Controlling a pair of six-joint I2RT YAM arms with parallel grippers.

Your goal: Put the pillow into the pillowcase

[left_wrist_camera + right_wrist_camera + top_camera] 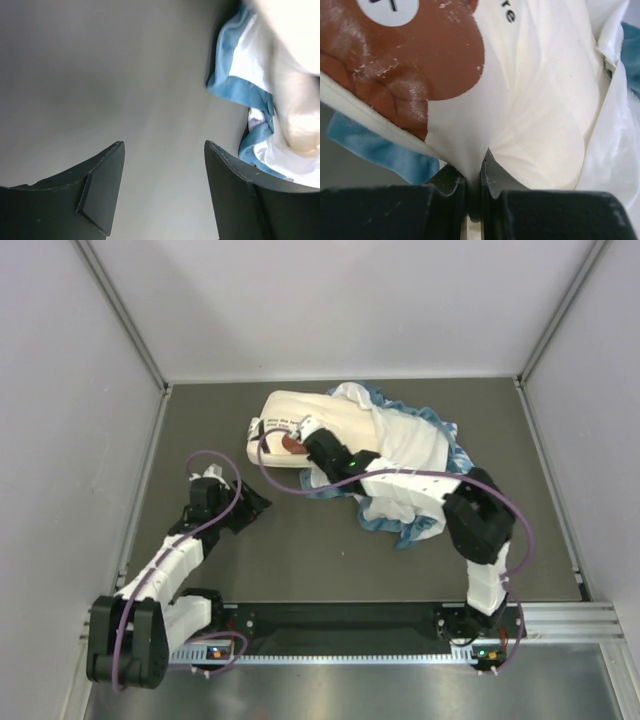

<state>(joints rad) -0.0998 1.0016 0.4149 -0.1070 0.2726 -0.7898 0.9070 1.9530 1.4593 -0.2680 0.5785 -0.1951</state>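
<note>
Pillow [285,412] partly under pillowcase [415,440]; right arm [410,483] overlaps its logo [291,444].

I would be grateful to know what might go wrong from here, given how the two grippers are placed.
1. The right gripper is shut on only a thin fold of the pillow beside its brown bear logo; that pinch may slip once it is tugged.
2. The left gripper hangs open over the bare table and holds nothing, so the pillowcase is unanchored and may slide along with the pillow.
</note>
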